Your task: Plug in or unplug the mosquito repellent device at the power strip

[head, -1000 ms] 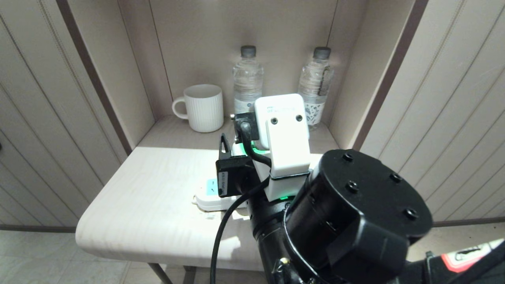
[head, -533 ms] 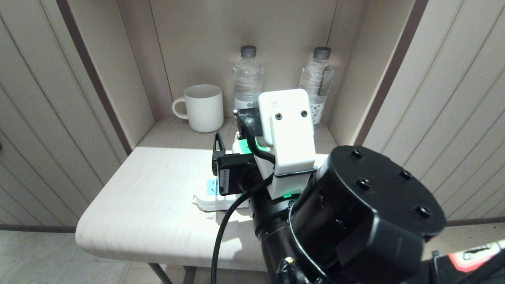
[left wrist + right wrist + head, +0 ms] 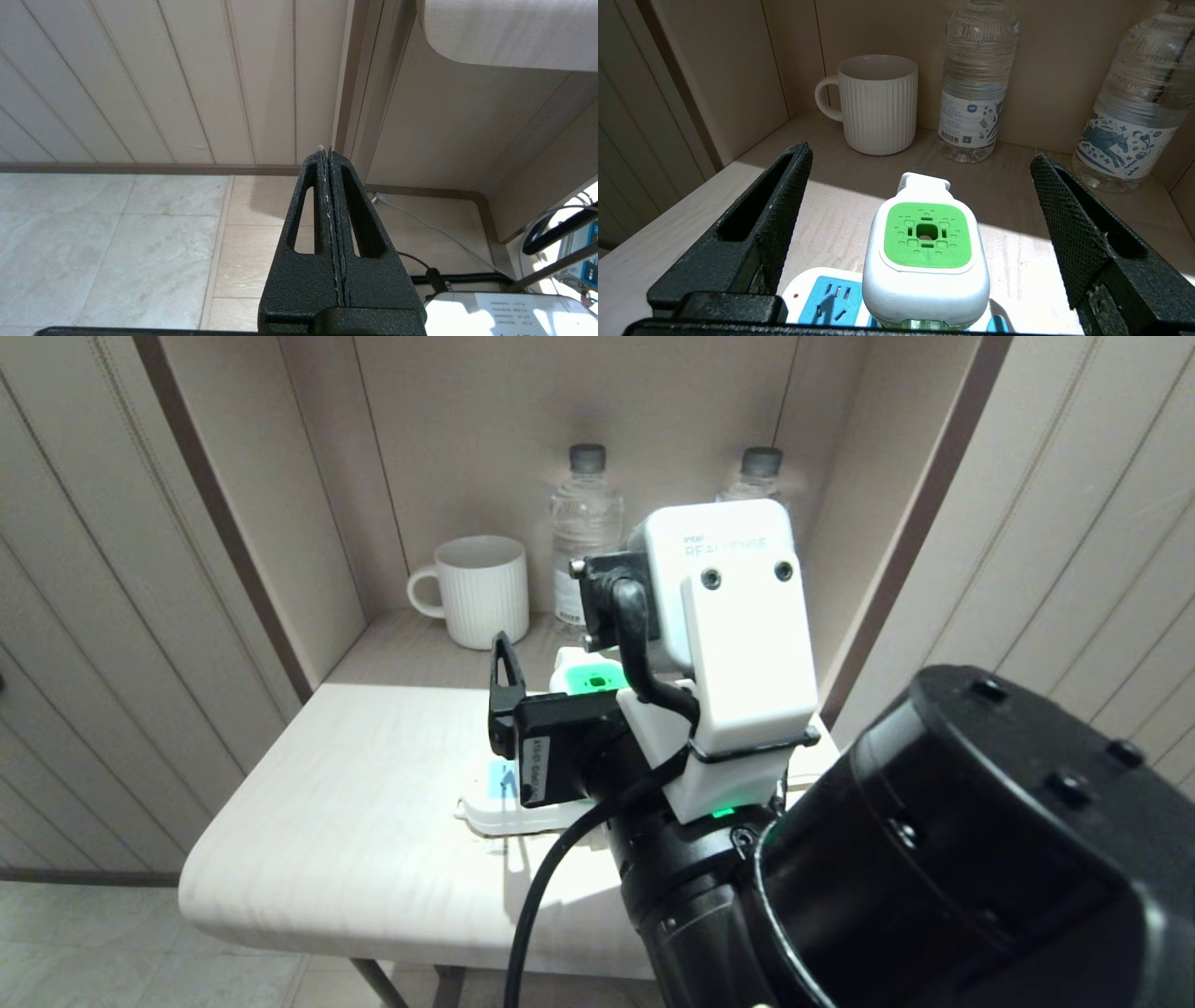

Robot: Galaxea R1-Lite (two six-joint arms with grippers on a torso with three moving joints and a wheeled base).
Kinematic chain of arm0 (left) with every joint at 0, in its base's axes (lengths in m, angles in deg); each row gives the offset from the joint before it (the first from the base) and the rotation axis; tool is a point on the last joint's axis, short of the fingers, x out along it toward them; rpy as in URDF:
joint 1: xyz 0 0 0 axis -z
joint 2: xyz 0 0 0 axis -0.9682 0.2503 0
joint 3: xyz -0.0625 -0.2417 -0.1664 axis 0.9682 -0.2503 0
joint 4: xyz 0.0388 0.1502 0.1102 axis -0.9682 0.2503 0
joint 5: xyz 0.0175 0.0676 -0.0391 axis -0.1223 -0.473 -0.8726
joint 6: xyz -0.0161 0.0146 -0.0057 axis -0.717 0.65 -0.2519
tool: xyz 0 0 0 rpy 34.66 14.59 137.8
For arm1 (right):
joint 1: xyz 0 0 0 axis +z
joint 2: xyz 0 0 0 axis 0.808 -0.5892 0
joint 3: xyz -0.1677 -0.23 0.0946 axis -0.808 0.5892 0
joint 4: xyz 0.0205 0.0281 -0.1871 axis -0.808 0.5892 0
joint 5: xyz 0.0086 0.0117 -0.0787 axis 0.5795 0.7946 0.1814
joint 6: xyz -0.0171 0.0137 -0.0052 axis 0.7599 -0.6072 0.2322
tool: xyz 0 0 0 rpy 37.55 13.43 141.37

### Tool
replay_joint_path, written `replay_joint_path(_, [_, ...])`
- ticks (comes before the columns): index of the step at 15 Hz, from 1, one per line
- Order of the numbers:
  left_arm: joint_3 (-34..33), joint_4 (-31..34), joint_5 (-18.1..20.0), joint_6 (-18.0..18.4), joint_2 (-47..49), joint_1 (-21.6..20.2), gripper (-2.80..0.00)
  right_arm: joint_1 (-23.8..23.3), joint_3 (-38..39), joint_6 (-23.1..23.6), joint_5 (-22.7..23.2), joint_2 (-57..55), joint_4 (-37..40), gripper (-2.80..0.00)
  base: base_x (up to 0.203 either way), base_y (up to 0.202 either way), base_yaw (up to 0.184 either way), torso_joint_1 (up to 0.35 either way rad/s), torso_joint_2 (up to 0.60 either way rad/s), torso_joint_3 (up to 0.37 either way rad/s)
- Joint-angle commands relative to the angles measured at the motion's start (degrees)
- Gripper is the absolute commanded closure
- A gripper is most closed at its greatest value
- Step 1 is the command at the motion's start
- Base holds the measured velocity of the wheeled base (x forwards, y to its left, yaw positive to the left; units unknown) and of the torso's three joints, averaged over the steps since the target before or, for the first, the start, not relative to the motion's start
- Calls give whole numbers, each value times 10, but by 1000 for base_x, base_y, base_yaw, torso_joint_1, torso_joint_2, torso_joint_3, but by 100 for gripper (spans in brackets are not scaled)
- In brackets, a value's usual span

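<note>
The right gripper (image 3: 920, 233) has spread wide and pulled back from the mosquito repellent device (image 3: 926, 261), which stands unheld on the power strip (image 3: 822, 298); the left gripper (image 3: 329, 158) is clenched

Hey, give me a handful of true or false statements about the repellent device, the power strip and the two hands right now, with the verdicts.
1. The right hand is open, its fingers apart on either side of the mosquito repellent device without touching it. True.
2. The device lies on its side beside the white mug. False: it stands upright, green patch up, over the power strip.
3. Two water bottles stand at the back of the shelf. True.
4. The left hand holds the strip's cord. False: it is shut on nothing, low beside the table, pointing nearly level.
5. The mug sits on the power strip. False: it stands farther back, by the bottles.
</note>
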Motion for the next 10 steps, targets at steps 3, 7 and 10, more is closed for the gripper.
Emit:
replay_joint_path(3, [0, 1, 0, 0, 0, -1, 0, 10, 4, 11, -2, 20, -3, -280, 0, 0, 0, 0, 0, 0])
replay_joint_path(7, [0, 1, 0, 0, 0, 0, 0, 11, 3, 15, -2, 48, 13, -280, 0, 0, 0, 0, 0, 0])
replay_joint_path(10, [0, 1, 0, 0, 0, 0, 0, 10, 4, 22, -1, 78, 26, -280, 0, 0, 0, 0, 0, 0])
